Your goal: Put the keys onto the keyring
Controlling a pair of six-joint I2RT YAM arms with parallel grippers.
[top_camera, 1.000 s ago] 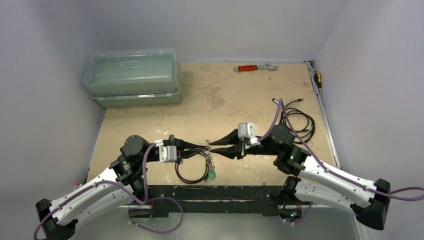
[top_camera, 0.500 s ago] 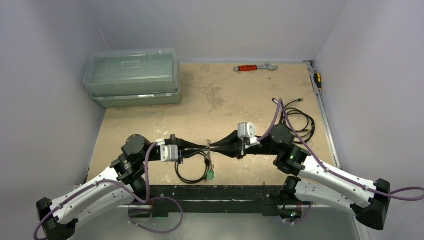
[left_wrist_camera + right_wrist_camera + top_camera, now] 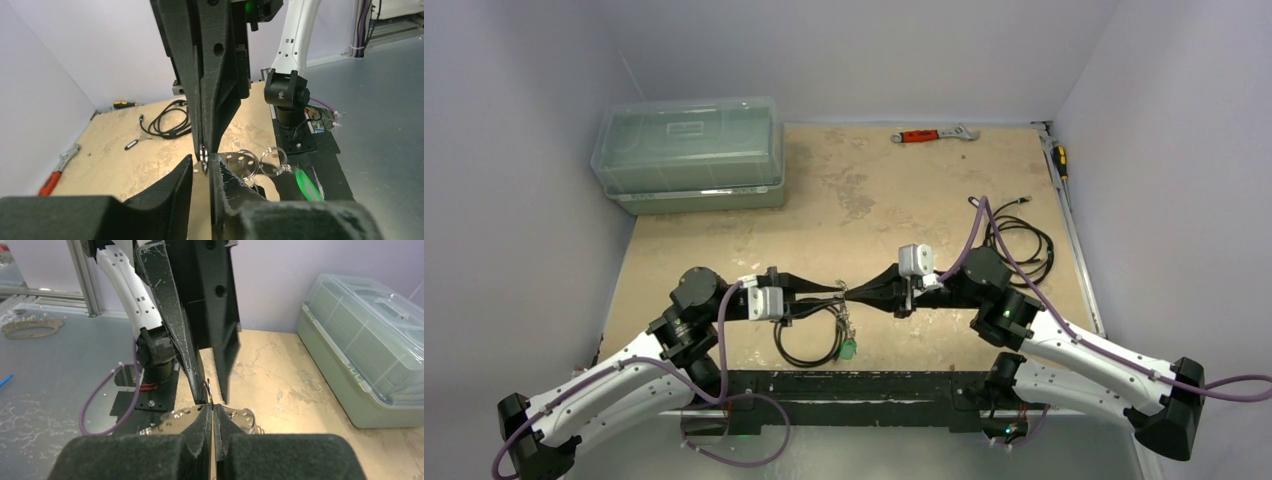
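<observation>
My two grippers meet tip to tip above the near middle of the table. My right gripper (image 3: 854, 292) (image 3: 212, 407) is shut on a small silvery ring (image 3: 208, 389) seen edge-on. The keys (image 3: 844, 322) hang from that ring, with the green piece (image 3: 848, 350) lowest. My left gripper (image 3: 834, 292) (image 3: 202, 161) has its jaws a little apart around the same ring (image 3: 203, 151), which sits against one finger. More small rings (image 3: 245, 162) and the green piece (image 3: 306, 182) show beside it. A black cable coil lies on the table below the grippers.
A clear lidded plastic box (image 3: 689, 155) (image 3: 370, 355) stands at the far left. A red-handled wrench (image 3: 924, 135) lies at the far edge. A black cable coil (image 3: 1021, 240) (image 3: 167, 125) lies at the right. A screwdriver (image 3: 1060, 155) lies along the right wall.
My right gripper, open a second ago, has shut on the small ring at the left gripper's tip. My left gripper's jaws have parted slightly. The hanging keys have barely moved.
</observation>
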